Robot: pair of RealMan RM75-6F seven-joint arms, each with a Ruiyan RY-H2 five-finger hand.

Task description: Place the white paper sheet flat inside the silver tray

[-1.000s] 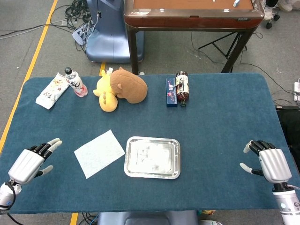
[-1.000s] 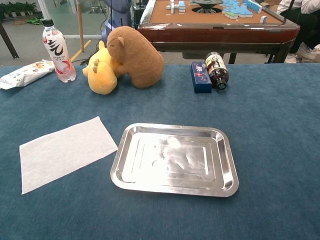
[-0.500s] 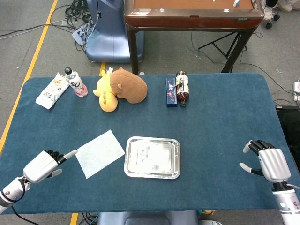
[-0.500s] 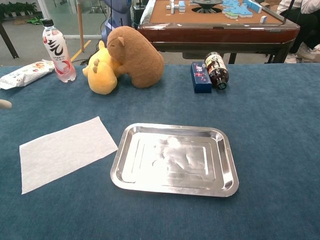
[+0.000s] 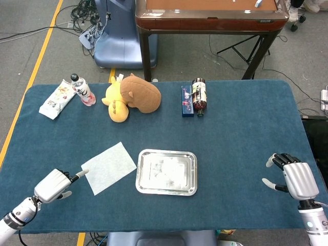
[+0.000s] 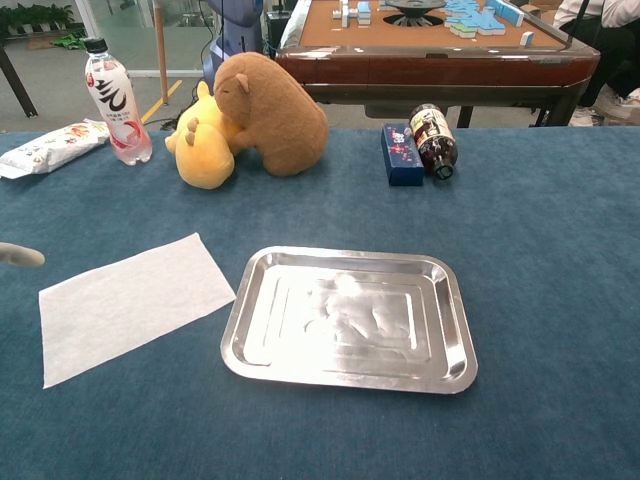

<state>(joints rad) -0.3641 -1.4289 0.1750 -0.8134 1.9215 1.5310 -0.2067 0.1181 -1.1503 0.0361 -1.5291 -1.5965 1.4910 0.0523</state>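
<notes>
Risk noted: thin white paper sheet lay flat on blue cloth, just left of shiny silver metal tray, hard to be lifted; could be creased or pushed away. Left hand empty, one finger extended at sheet's corner, contact uncertain. Right hand open, empty, well apart.

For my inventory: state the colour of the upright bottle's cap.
Black cap, clearest in the chest view.

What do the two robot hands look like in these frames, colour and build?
Both match: the left hand and right hand have smooth silver-grey shells over the back, black finger segments and pale whitish fingertips. Each sits on a silver-grey wrist with a black band. Small wrist markings and a loose black cable at the left wrist are visible.
</notes>
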